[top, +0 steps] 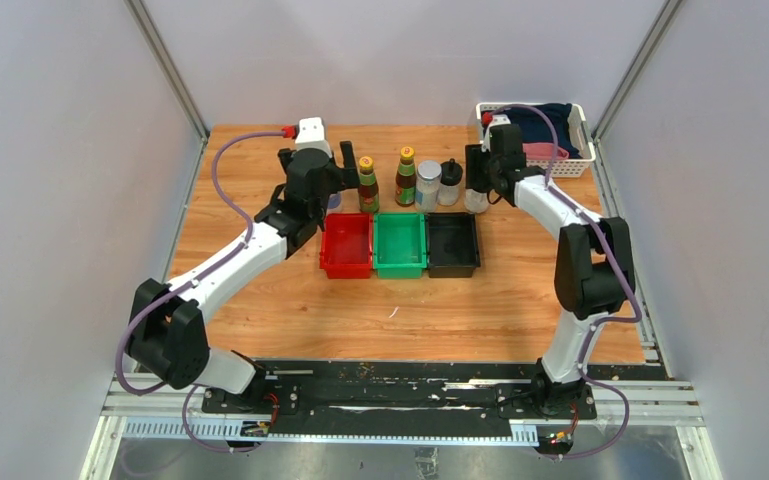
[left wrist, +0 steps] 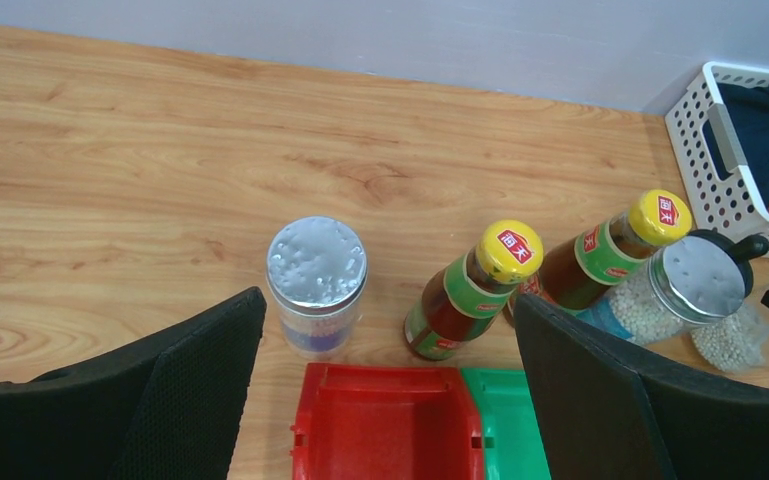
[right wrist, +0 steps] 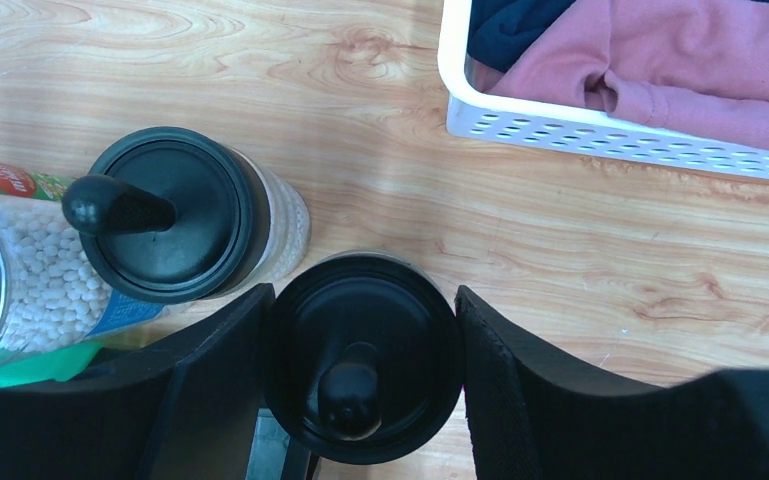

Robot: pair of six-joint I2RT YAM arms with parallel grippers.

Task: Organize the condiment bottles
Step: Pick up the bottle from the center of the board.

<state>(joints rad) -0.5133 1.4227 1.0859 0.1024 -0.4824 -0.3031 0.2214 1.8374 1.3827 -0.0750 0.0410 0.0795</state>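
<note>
Right gripper on black-capped bottle; clothes in basket

Both arms same build. Left arm and right arm: glossy white link shells, chunky black joint housings between them, largest black block at the elbow. A purple sheathed cable loops outside each arm and ends in a red plug next to a white boxy wrist block. Thin red wires at the black feet. Left gripper: two wide matte-black fingers, inner faces with fine woven-mesh texture, tips squared with rounded corners. Right gripper: same black fingers, pad surface finely stippled, smoother moulded body behind.
</note>
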